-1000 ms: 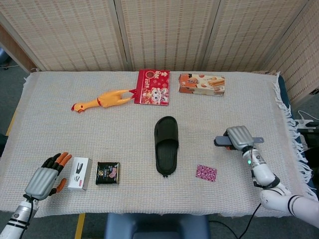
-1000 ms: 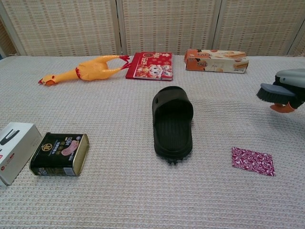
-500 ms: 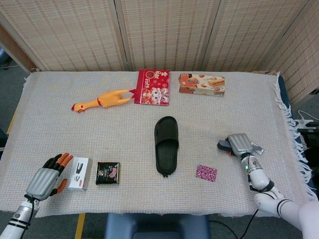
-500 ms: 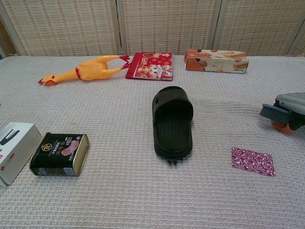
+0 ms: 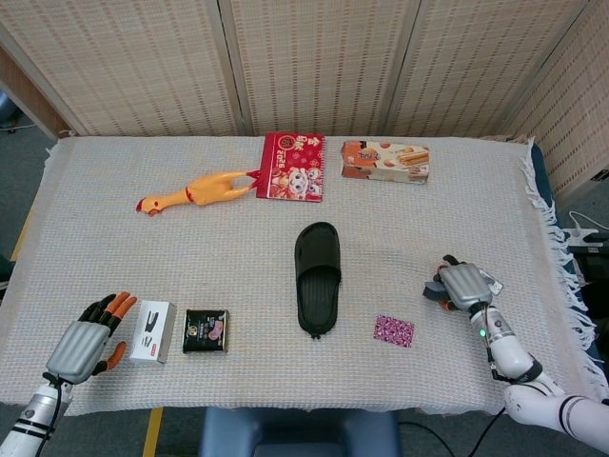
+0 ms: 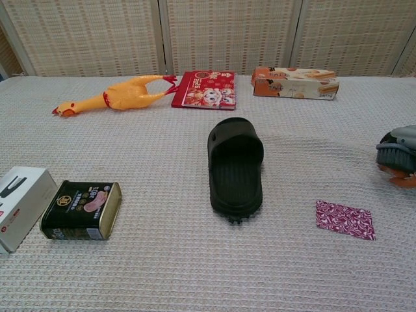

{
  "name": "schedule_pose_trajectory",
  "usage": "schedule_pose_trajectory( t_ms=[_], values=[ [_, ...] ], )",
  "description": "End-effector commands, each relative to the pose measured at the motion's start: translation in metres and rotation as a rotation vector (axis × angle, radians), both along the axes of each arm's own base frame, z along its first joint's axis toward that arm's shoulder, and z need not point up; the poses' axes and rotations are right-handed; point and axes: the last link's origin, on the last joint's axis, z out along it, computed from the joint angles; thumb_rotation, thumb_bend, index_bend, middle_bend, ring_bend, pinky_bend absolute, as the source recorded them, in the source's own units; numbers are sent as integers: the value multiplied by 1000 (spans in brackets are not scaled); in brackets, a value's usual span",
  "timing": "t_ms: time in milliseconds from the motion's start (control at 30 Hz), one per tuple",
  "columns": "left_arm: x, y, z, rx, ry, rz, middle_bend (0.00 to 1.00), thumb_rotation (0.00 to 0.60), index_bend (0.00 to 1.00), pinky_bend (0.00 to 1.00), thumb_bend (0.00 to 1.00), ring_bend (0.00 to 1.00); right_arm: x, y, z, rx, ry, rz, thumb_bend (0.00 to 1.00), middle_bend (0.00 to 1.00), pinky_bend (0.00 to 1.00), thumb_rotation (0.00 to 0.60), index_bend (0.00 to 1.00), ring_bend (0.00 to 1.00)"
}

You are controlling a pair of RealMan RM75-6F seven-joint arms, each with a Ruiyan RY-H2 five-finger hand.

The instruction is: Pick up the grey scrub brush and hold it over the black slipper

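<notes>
Releasing the grey scrub brush (image 6: 392, 153) near the table's right edge, right hand (image 5: 465, 285) opening around it, black slipper (image 5: 317, 276) mid-table, left hand (image 5: 84, 344) empty, fingers apart, front-left corner.

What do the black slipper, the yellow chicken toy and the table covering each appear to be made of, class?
Black slipper: likely moulded rubber or foam, matte, one piece with a ribbed footbed. Yellow chicken toy: probably soft rubber or vinyl, smooth with a slight sheen. Table covering: woven fabric, shown by its waffle-like texture and the fringe at the right edge.
</notes>
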Motion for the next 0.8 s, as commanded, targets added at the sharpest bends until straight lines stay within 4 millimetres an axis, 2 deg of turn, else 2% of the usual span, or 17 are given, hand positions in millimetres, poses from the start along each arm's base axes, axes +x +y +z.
schedule_pose_trajectory(
  t_ms=[33, 267, 400, 500, 600, 700, 800],
  values=[
    [0, 0, 0, 0, 1, -1, 0, 600, 0, 136, 491, 0, 3, 8, 17, -28, 9, -14, 241, 0, 312, 600, 0, 0],
    [0, 0, 0, 0, 1, 2, 0, 600, 0, 136, 492, 0, 9, 24, 29, -36, -29, -24, 182, 0, 269, 574, 0, 0],
    [0, 0, 2, 5, 0, 0, 0, 600, 0, 136, 492, 0, 14, 44, 46, -100, -99, 6, 167, 0, 229, 553, 0, 0],
    [-1, -1, 4, 18, 5, 2, 0, 600, 0, 136, 491, 0, 15, 77, 69, -210, -161, 53, 164, 0, 154, 541, 0, 0],
    [-3, -1, 7, 32, 11, 12, 0, 600, 0, 136, 491, 0, 7, 123, 87, -336, -155, 96, 163, 0, 70, 537, 0, 0],
    [-5, -1, 8, 39, 19, 28, 0, 600, 0, 136, 491, 0, -3, 160, 93, -477, -136, 115, 163, 0, 6, 537, 0, 0],
    [-4, 0, 9, 41, 18, 36, 0, 600, 0, 136, 491, 0, -12, 173, 91, -508, -65, 134, 160, 0, 0, 538, 0, 0]
  ],
)
